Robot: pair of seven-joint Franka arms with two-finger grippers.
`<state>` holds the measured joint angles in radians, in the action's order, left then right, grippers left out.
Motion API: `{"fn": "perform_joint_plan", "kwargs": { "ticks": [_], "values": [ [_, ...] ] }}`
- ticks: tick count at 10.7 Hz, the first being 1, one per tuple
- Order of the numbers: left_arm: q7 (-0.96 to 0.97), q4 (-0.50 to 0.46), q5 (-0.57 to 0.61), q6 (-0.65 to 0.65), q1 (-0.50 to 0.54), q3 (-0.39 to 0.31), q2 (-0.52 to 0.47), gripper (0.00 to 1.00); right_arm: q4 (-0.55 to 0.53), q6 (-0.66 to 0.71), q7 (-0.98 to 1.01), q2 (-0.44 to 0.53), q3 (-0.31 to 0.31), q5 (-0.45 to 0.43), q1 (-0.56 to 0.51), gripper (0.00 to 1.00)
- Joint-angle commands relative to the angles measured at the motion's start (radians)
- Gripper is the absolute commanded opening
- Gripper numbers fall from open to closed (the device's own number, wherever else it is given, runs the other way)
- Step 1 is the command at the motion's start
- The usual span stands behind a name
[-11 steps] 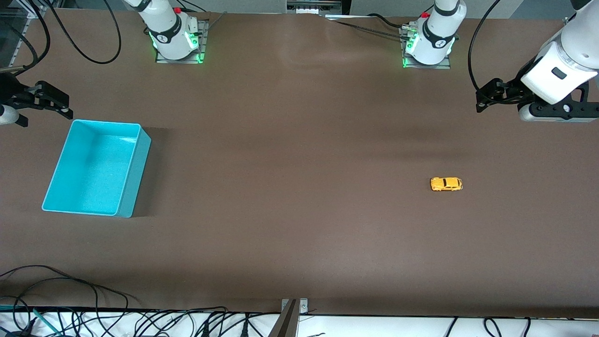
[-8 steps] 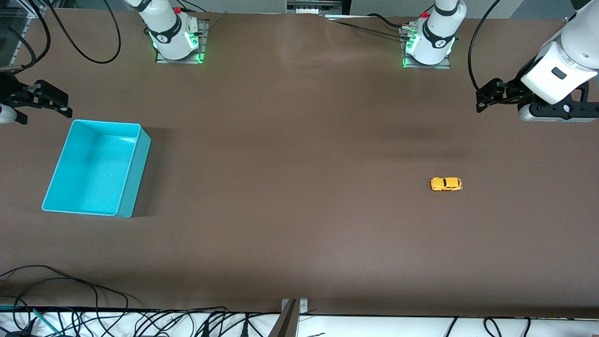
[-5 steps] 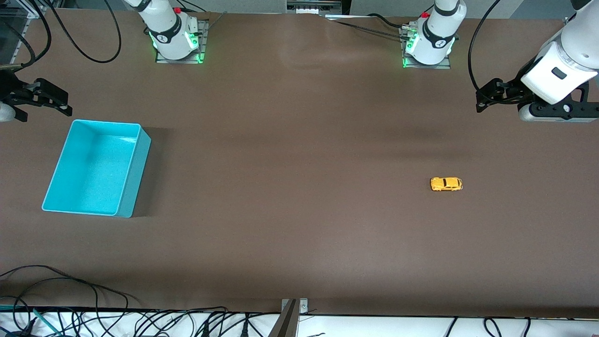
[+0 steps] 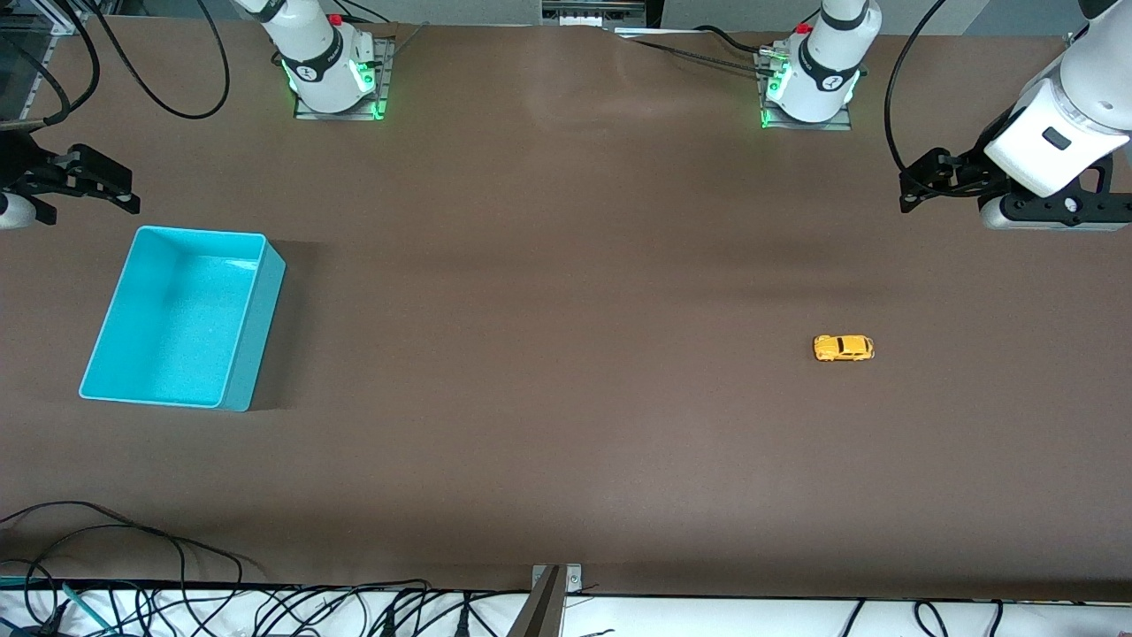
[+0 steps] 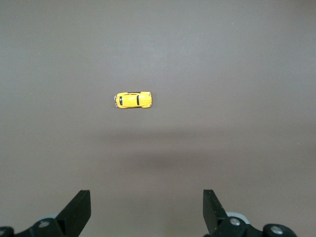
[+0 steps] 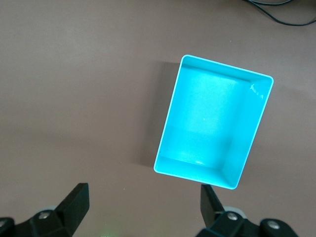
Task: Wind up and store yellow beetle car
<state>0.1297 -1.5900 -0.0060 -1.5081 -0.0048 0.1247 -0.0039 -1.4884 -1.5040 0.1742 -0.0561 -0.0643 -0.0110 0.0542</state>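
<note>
Left tool (image 4: pixel 915 186): fingers spread wide, holding nothing, hanging in the air over bare counter (image 4: pixel 566 425) at the left arm's end. In the left wrist view both of its fingertips (image 5: pixel 79 210) frame the lower edge, with empty surface between them.

From this tool, in the front view, the yellow beetle car (image 4: pixel 843 348) lies at about 7 o'clock, lower in that view and so nearer to the front camera than the spot under the tool. The car rests on its wheels on the counter, touching nothing. Its long axis runs along the counter's length, from 3 o'clock to 9 o'clock in the front view. In the left wrist view the same axis lies crosswise to the gap between the fingers, so a plain descent would probably close the tool on the car's nose and tail rather than its flanks.

Right tool (image 4: pixel 88 181): likewise spread wide and empty, waiting over the counter at the right arm's end, just past the turquoise bin (image 4: pixel 252 332). The bin stands open and empty, well apart from the car.

Judgement: the left arm is much the nearer to the car and is the natural one to reach for it.
</note>
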Motion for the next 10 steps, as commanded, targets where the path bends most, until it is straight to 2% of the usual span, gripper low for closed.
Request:
{"fn": "perform_joint_plan", "kwargs": {
  "ticks": [1,10],
  "values": [
    [-0.024,0.027,-0.015,0.02,0.003,-0.002,0.01,1.0,0.005,0.034,-0.007,0.007,0.005,-0.001,-0.002,1.0],
    [-0.024,0.025,-0.015,0.02,0.005,-0.002,0.01,1.0,0.005,0.033,0.005,0.005,0.003,-0.001,-0.002,1.0]
  ]
}}
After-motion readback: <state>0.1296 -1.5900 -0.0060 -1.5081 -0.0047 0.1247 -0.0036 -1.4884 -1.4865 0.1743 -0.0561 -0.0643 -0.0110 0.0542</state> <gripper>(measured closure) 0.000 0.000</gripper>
